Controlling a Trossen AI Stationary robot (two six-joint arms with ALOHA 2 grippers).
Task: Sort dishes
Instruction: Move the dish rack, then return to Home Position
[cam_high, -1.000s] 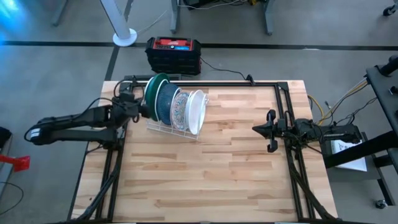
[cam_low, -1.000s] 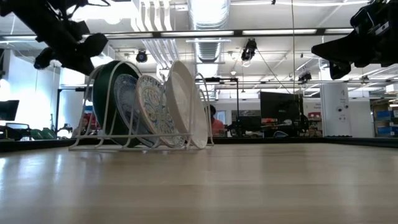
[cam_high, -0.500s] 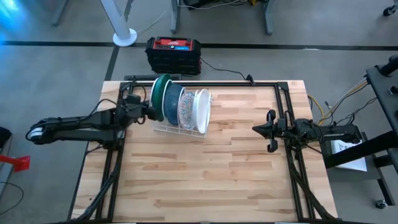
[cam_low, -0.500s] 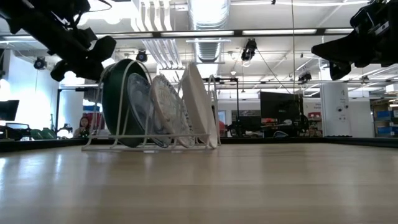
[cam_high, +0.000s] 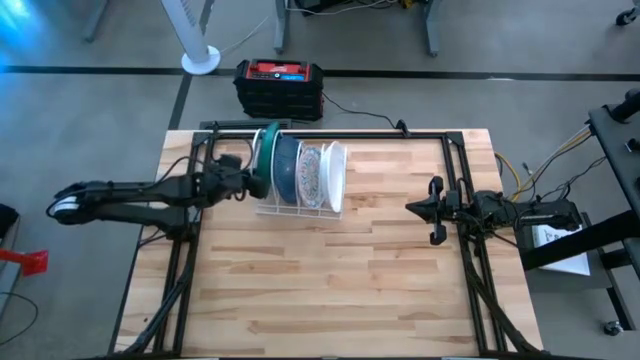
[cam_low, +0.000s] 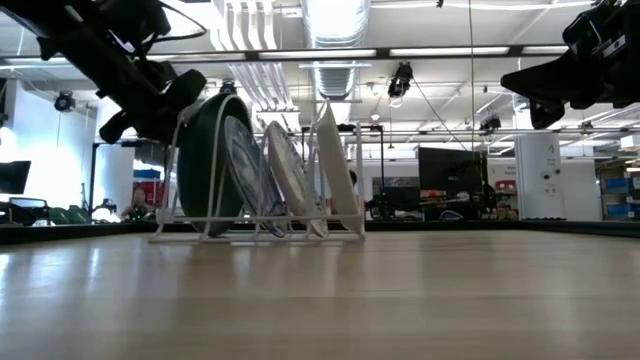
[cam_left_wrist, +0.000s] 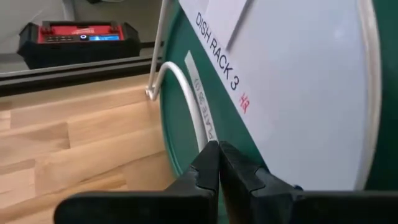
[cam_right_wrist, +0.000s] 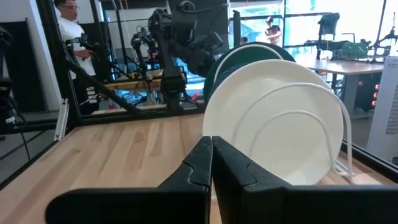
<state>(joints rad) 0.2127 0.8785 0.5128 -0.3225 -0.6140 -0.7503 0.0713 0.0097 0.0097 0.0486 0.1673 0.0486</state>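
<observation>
A white wire rack stands on the table's far left part with its feet on the wood. Four plates stand on edge in it, from left to right: green, teal-blue, floral and white. In the low view they show as green, blue, floral and white. My left gripper, shut, sits at the rack's left end behind the green plate. My right gripper, shut, hangs in the air near the table's right edge and touches nothing. My left gripper pushes with its shut fingertips against the back of the green plate, right beside the rack's end wire. It comes slanting down from the table's left. The rack and plates stay standing on the table.
A black and red box sits on the floor beyond the far edge. Dark arm frames run along the table's left, right and far sides. Bare wood covers the near half. A person stands in the room beyond the table.
My left gripper has moved toward the table's right, staying shut. The rack with its four plates has slid to the right along the table ahead of it and turned, so that the plates now stand more squarely across the push.
</observation>
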